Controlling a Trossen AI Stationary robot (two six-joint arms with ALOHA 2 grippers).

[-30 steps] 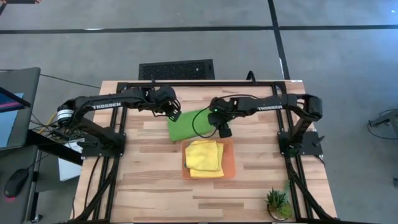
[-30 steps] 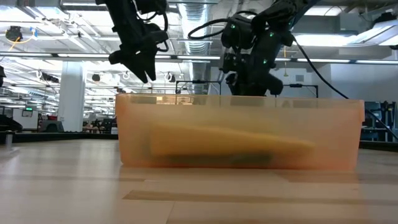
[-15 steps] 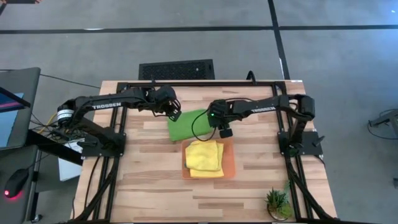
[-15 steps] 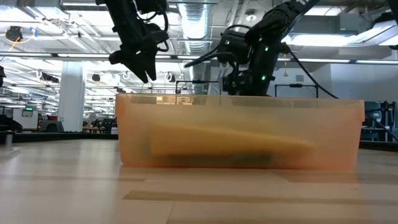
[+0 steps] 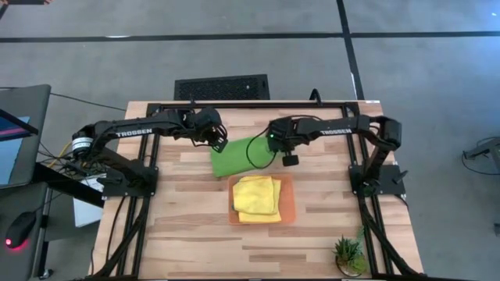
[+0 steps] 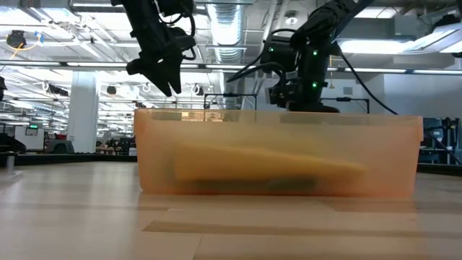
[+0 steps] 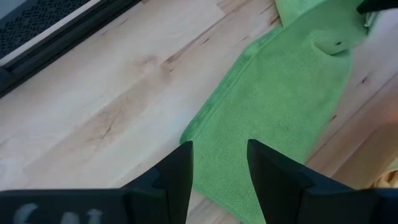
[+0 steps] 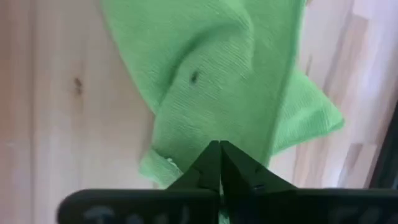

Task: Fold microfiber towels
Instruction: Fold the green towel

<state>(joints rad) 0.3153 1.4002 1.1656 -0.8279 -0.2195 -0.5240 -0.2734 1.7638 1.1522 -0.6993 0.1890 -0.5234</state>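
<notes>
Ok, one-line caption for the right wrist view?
Right tool pinched shut on a lifted fold of the fuzzy lime green microfiber towel over the light wooden table.

lime green towel [image 5: 238,154]: loosely laid on table, right end bunched | yellow towels [image 5: 257,196]: folded, stacked in tray

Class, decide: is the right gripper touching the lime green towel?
Touching. In the right wrist view, the right gripper has its fingers shut together on a pinched fold of the lime green towel.

R gripper [image 8: 219,163] pinched shut | prob. nipping green towel [image 8: 211,81] | wood table [image 8: 56,99]
</notes>
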